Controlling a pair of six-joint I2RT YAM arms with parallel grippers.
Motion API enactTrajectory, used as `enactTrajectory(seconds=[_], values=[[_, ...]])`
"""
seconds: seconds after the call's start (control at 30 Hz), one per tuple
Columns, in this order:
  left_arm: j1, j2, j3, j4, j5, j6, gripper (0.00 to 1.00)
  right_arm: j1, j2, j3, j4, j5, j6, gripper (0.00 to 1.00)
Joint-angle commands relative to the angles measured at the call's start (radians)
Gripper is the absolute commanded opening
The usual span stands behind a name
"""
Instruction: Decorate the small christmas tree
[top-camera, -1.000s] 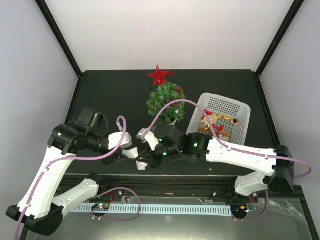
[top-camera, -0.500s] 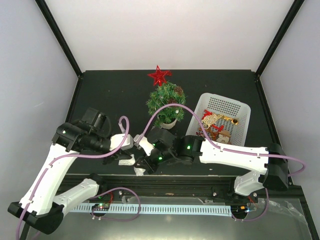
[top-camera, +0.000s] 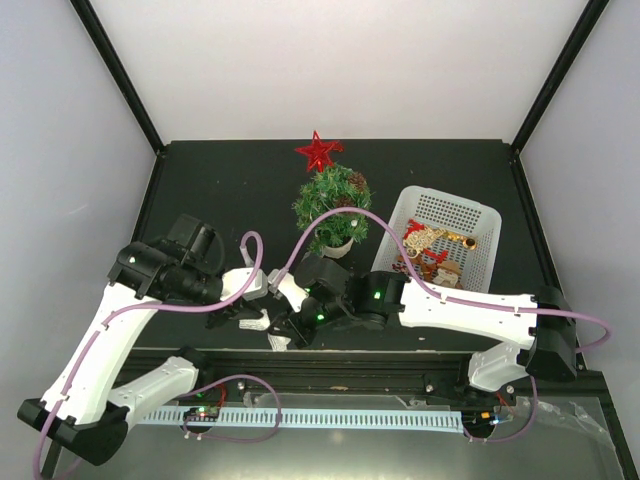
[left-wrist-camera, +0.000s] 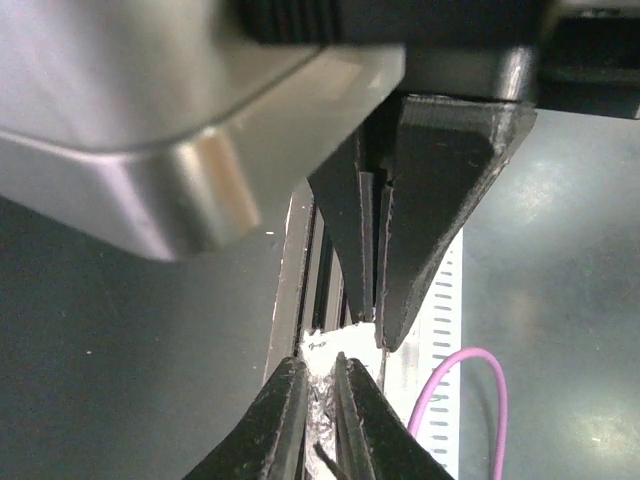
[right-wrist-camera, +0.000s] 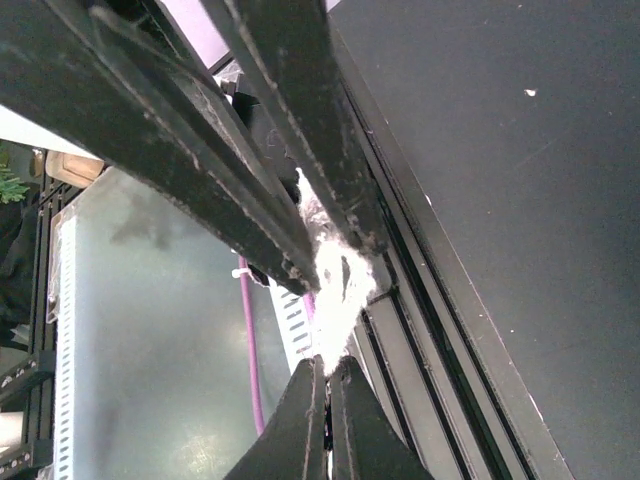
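Observation:
The small christmas tree (top-camera: 333, 205) stands in its white pot (top-camera: 338, 246) at the table's middle back, a red star (top-camera: 319, 151) on its tip. Both grippers meet near the front edge, well short of the tree. A white fluffy piece (top-camera: 272, 326) is stretched between them. My left gripper (left-wrist-camera: 318, 400) is shut on one end of the white fluffy piece (left-wrist-camera: 338, 352). My right gripper (right-wrist-camera: 328, 400) is shut on the other end of this piece (right-wrist-camera: 337, 275). Seen from above, the left gripper (top-camera: 260, 318) sits just left of the right gripper (top-camera: 285, 330).
A white basket (top-camera: 470, 215) with several red and gold ornaments stands right of the tree. The metal rail (left-wrist-camera: 300, 280) of the table's front edge runs directly under the two grippers. A purple cable (top-camera: 300, 245) arcs over the right arm.
The right arm moved only slightly with the white piece. The left gripper's jaws closed on the piece's other end. Little has moved in the last half second.

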Motion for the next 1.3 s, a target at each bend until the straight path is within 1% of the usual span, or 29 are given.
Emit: enactTrajectory(seconds=[0.0,0.07,0.1,0.13,0.17,0.23,0.27,0.3,0.43,0.47,0.6,0.67,0.7,0.73,0.83,0.87,0.9,0.93,1.03,1.13,1.2,1.27], values=[[-0.003,-0.005,-0.006,-0.037,-0.034,0.028,0.13,0.002,-0.023,0.03,0.017,0.032,-0.001,0.01],[-0.003,-0.006,-0.01,-0.036,-0.042,0.027,0.16,0.002,-0.022,0.029,0.015,0.041,-0.003,0.01],[-0.003,-0.005,-0.012,-0.037,-0.042,0.026,0.2,0.001,-0.021,0.027,0.015,0.044,-0.003,0.01],[-0.003,-0.004,-0.015,-0.037,-0.043,0.024,0.27,0.001,-0.02,0.026,0.015,0.046,-0.002,0.01],[-0.003,-0.002,-0.017,-0.037,-0.042,0.024,0.31,0.002,-0.02,0.025,0.017,0.047,-0.002,0.01],[-0.003,0.002,-0.021,-0.036,-0.042,0.024,0.36,0.002,-0.02,0.022,0.021,0.047,0.0,0.01],[-0.004,0.003,-0.023,-0.037,-0.039,0.024,0.36,0.002,-0.02,0.021,0.023,0.047,0.0,0.01],[-0.005,0.004,-0.026,-0.037,-0.035,0.024,0.33,0.001,-0.02,0.021,0.023,0.047,0.0,0.01],[-0.01,0.005,-0.031,-0.035,-0.022,0.03,0.04,0.001,-0.02,0.018,0.028,0.049,0.001,0.01],[-0.011,0.007,-0.032,-0.035,-0.019,0.03,0.02,0.001,-0.02,0.017,0.029,0.049,0.0,0.01],[-0.013,0.015,-0.026,-0.035,0.0,0.03,0.02,0.001,-0.021,0.015,0.028,0.053,0.002,0.02],[-0.013,0.02,-0.021,-0.035,0.012,0.03,0.02,0.002,-0.028,0.009,0.025,0.086,0.016,0.06],[-0.013,0.023,-0.018,-0.036,0.019,0.031,0.02,0.002,-0.034,0.003,0.029,0.101,0.022,0.09],[-0.013,0.027,-0.014,-0.034,0.024,0.031,0.02,0.002,-0.043,-0.005,0.036,0.119,0.029,0.15],[-0.013,0.043,0.006,-0.021,0.027,0.017,0.02,-0.002,-0.086,-0.038,0.051,0.216,0.056,0.51],[-0.013,0.051,0.014,-0.018,0.029,0.012,0.01,-0.003,-0.102,-0.043,0.045,0.256,0.069,0.69],[-0.013,0.058,0.027,-0.015,0.033,0.007,0.02,-0.008,-0.124,-0.049,0.043,0.291,0.078,0.8],[-0.013,0.068,0.036,-0.011,0.04,0.003,0.02,-0.015,-0.149,-0.057,0.04,0.324,0.086,0.83],[-0.013,0.096,0.061,0.019,0.045,-0.022,0.02,-0.058,-0.256,-0.087,0.042,0.405,0.122,0.83],[-0.013,0.131,0.085,0.093,0.018,-0.085,0.01,-0.105,-0.391,-0.149,0.039,0.553,0.172,0.83],[-0.012,0.169,0.114,0.147,0.002,-0.12,0.02,-0.141,-0.49,-0.198,0.023,0.652,0.215,0.86],[-0.011,0.207,0.158,0.186,-0.006,-0.144,0.02,-0.191,-0.573,-0.238,-0.002,0.701,0.252,0.86]])
